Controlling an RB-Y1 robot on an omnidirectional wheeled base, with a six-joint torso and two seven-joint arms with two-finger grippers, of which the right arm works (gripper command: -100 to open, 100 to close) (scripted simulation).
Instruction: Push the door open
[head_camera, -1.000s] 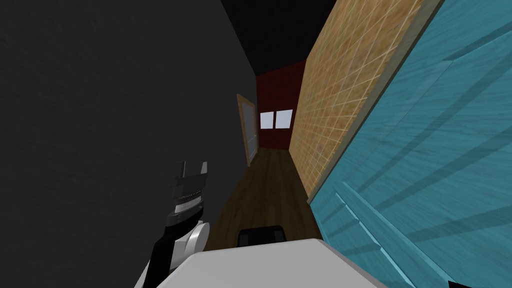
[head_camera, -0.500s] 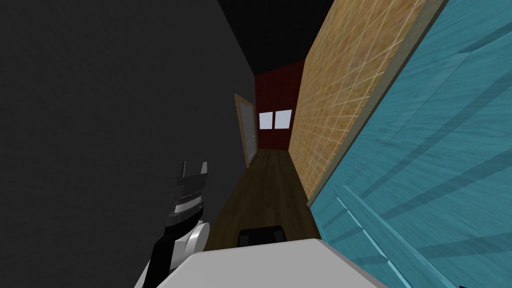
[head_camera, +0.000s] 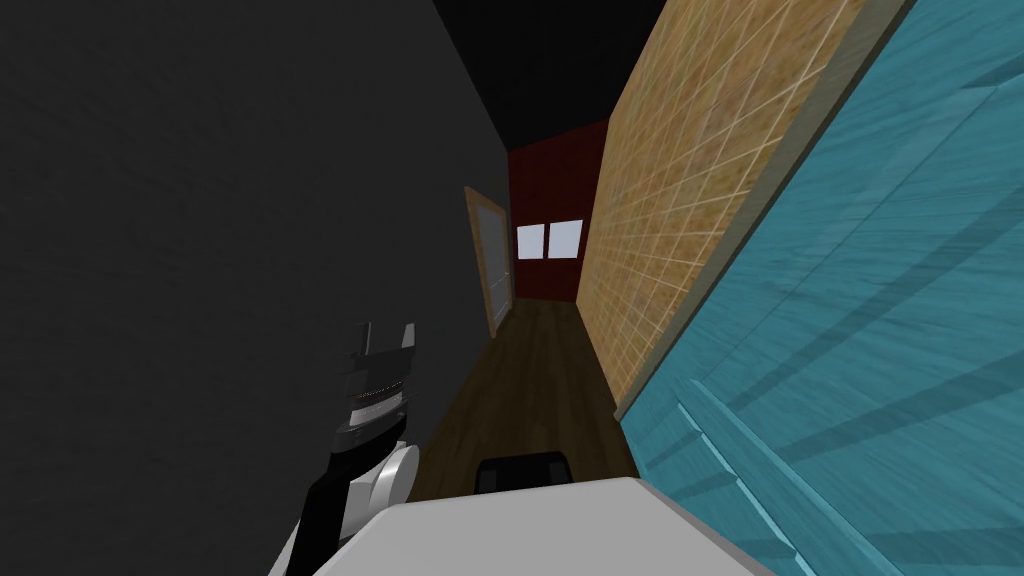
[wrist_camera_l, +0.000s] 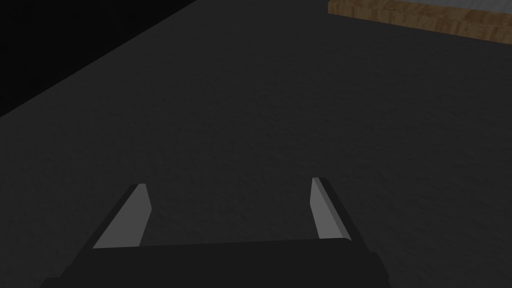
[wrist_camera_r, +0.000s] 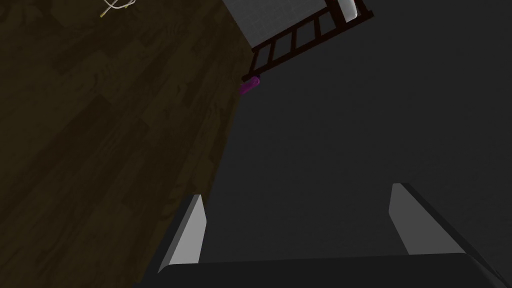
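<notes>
A teal panelled door (head_camera: 850, 330) fills the right side of the head view, close to me, its edge meeting a tan tiled wall (head_camera: 670, 220). My left gripper (head_camera: 385, 335) is held up in front of the dark grey wall (head_camera: 200, 250) on my left, well apart from the teal door. In the left wrist view that gripper (wrist_camera_l: 228, 182) is open with nothing between its fingers, facing the same dark grey wall. My right gripper (wrist_camera_r: 298, 190) is open and holds nothing, pointing where a dark wood floor (wrist_camera_r: 100, 140) meets a dark grey wall.
A narrow corridor with a dark wood floor (head_camera: 520, 370) runs ahead to a dark red wall with two small windows (head_camera: 550, 239). A second door with a tan frame (head_camera: 490, 260) stands on the corridor's left. A dark red ladder-like frame (wrist_camera_r: 305, 35) and a purple object (wrist_camera_r: 249, 86) lie beyond my right gripper.
The whole head view has shifted a little: I have crept forward. The teal door's edge now lies further right in the picture. My left arm keeps its pose.
</notes>
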